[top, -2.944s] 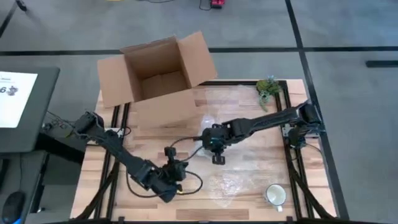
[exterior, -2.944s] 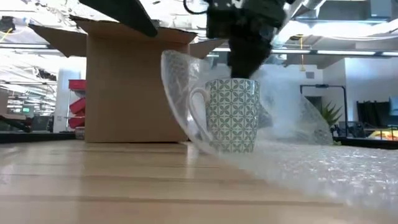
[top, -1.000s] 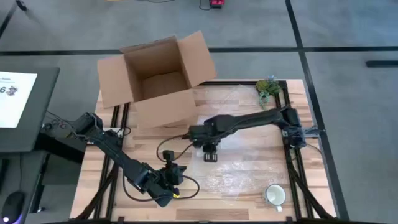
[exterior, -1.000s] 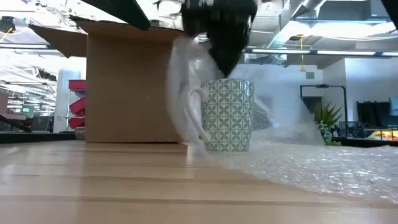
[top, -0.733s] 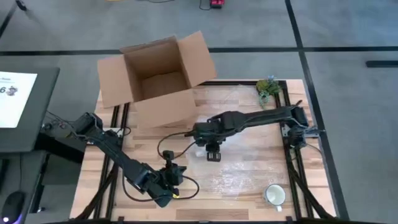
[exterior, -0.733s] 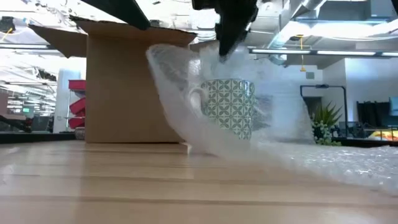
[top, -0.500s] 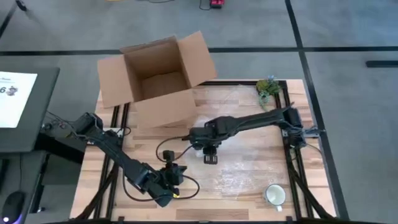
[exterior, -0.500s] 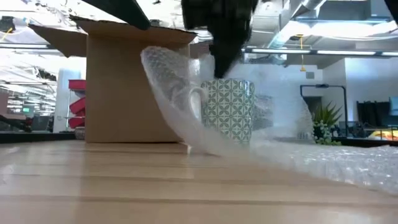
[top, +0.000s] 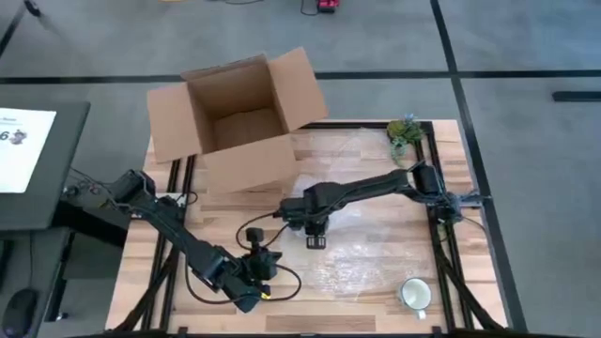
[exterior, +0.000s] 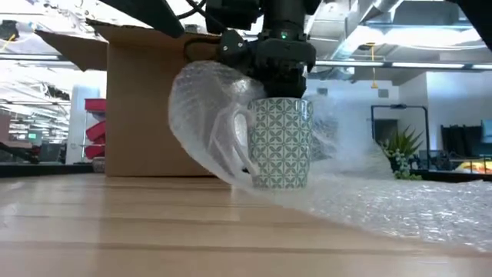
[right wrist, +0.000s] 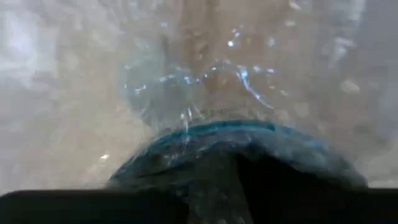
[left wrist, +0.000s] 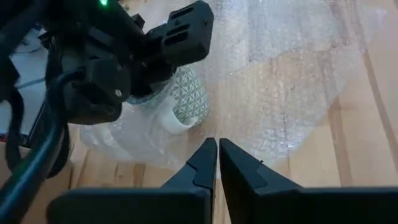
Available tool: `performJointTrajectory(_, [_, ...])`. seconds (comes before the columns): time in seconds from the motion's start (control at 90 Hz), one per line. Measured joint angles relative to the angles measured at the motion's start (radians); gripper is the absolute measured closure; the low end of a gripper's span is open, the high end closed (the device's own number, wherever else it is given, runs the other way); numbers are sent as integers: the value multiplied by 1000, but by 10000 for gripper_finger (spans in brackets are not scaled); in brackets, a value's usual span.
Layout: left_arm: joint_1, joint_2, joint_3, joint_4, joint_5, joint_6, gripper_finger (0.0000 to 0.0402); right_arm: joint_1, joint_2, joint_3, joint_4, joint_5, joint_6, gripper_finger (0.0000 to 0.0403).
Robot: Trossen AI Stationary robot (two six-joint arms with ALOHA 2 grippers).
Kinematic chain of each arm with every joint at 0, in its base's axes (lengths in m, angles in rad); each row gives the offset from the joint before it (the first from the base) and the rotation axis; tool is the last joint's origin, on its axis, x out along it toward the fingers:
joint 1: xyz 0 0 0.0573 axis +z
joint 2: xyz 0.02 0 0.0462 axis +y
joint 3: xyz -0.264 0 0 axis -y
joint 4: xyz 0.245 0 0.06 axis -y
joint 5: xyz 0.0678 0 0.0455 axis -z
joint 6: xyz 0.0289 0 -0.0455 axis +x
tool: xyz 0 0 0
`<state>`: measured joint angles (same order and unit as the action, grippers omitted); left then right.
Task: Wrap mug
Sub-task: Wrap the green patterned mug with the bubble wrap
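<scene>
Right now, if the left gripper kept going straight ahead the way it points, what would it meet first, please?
Probably the bubble wrap lying on the table, then the patterned mug under the right gripper; depth is uncertain. The left gripper is shut.

Open brown cardboard box (top: 239, 122) stood at wooden table's (top: 376, 282) far edge, small green potted plant (top: 405, 132) at far right corner, second pale mug (top: 416, 295) at near right corner.

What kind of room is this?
Probably a workshop or lab for packing tests: a wooden table in a metal frame on grey floor, an open cardboard box, and shelving with ceiling ducts in the low view.
</scene>
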<state>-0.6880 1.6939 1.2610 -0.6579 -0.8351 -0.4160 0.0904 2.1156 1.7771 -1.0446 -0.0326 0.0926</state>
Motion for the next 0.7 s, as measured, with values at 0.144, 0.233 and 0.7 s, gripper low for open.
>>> performJointTrajectory(0.144, [0,0,0,3,1,0,402,4,-88,2,-30,0,22,233])
performJointTrajectory(0.233, [0,0,0,5,1,-1,402,10,-121,3,-50,0,38,216])
performJointTrajectory(0.7, [1,0,0,3,1,-11,402,26,-130,-39,98,10,34,330])
